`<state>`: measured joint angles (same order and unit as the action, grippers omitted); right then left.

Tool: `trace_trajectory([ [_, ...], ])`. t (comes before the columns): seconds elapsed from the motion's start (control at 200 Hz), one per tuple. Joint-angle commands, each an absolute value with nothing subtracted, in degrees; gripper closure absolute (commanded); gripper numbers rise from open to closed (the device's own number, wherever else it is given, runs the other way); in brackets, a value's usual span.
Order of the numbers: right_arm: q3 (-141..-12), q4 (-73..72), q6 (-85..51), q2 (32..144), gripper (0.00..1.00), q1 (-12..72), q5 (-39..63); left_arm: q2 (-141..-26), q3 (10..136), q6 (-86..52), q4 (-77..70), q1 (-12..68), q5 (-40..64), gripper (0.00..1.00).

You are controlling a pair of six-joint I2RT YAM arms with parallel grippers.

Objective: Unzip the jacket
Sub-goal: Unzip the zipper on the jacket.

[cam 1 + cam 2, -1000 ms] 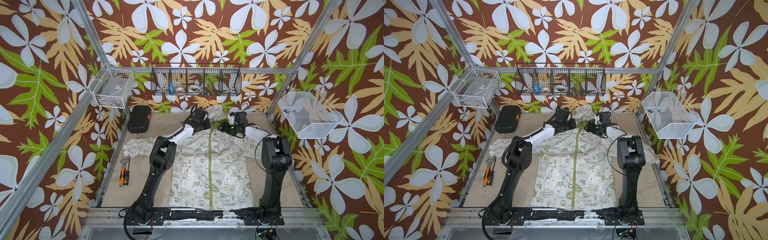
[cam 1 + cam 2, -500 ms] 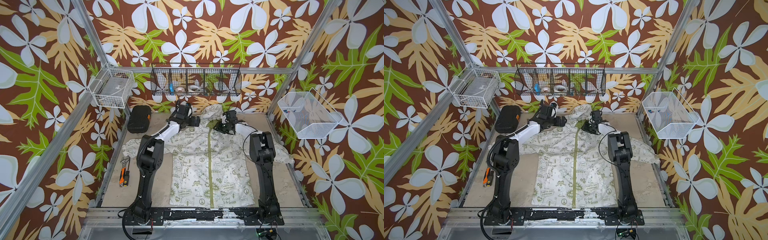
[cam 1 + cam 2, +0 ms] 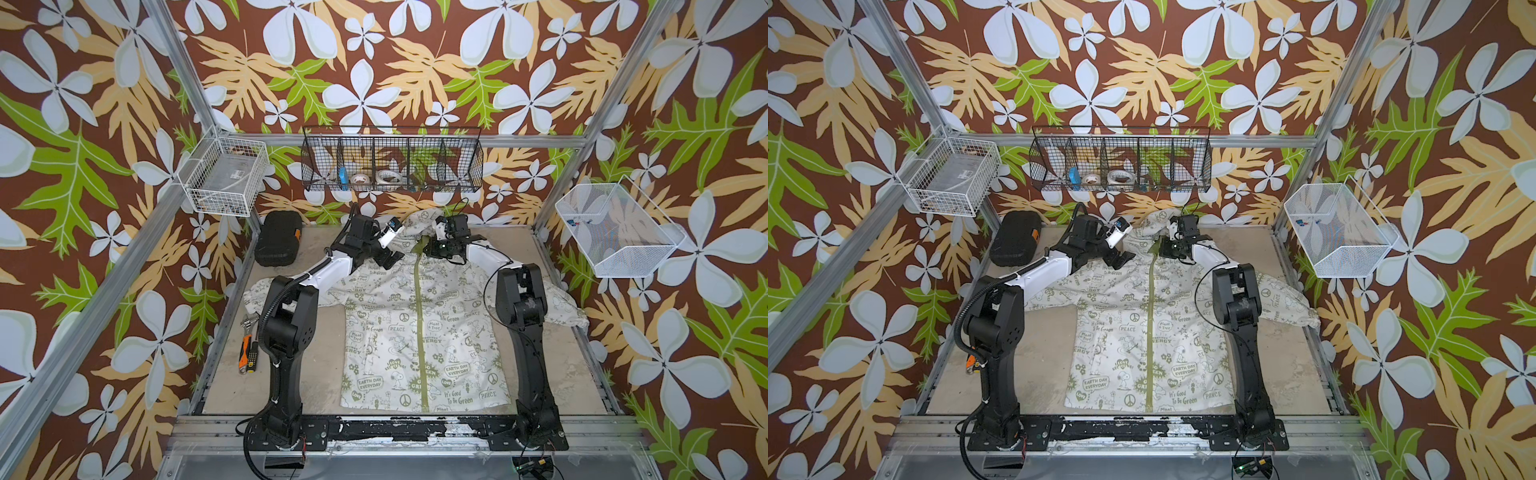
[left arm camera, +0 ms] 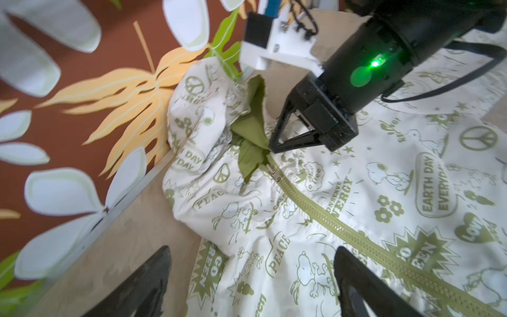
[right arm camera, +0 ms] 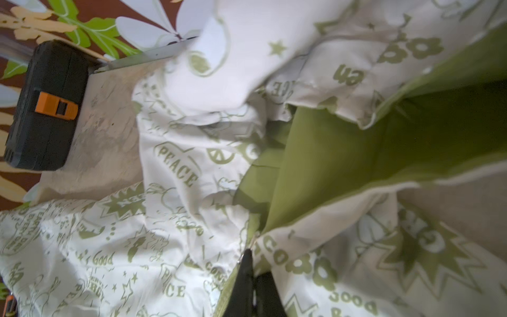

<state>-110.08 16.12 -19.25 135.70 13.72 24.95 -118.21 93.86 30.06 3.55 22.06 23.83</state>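
— Where is the jacket (image 3: pixel 390 332)?

— Flat on the worktop (image 3: pixel 324 357), front up, spread beneath both claws. Its zipper (image 3: pixel 423 332) runs closed from the right claw (image 4: pixel 275 147) down to the hem.

— And that claw?

— Clenched. Its tips rest on the green collar lining (image 4: pixel 252 129), with the slider (image 4: pixel 274 174) just beside them. I cannot tell whether any cloth is caught between them.

— The left claw (image 3: pixel 388 257)?

— Released, jaws wide apart over the shoulder cloth, near the right claw.
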Motion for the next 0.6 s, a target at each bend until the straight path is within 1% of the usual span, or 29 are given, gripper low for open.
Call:
trace_trajectory([
  [0.0,-105.4,13.4,-10.6,130.7,1.0,14.6,22.0,-120.4,98.0,41.1,11.2,22.0,34.9,0.12],
  [0.135,-95.2,8.4,-5.8,123.1,1.0,14.6,22.6,-122.1,101.5,45.4,16.1,21.9,39.7,0.14],
  [0.315,-81.7,-0.5,1.0,113.0,1.0,14.2,25.0,-122.4,103.3,51.5,22.3,21.4,41.1,0.18],
  [0.47,-72.5,-10.0,1.9,106.0,1.0,13.4,30.5,-120.4,101.3,55.3,24.1,19.7,46.0,0.2],
  [0.595,-68.8,-15.8,1.3,103.2,1.0,13.3,34.8,-120.7,102.8,57.2,25.6,19.6,47.9,0.21],
])
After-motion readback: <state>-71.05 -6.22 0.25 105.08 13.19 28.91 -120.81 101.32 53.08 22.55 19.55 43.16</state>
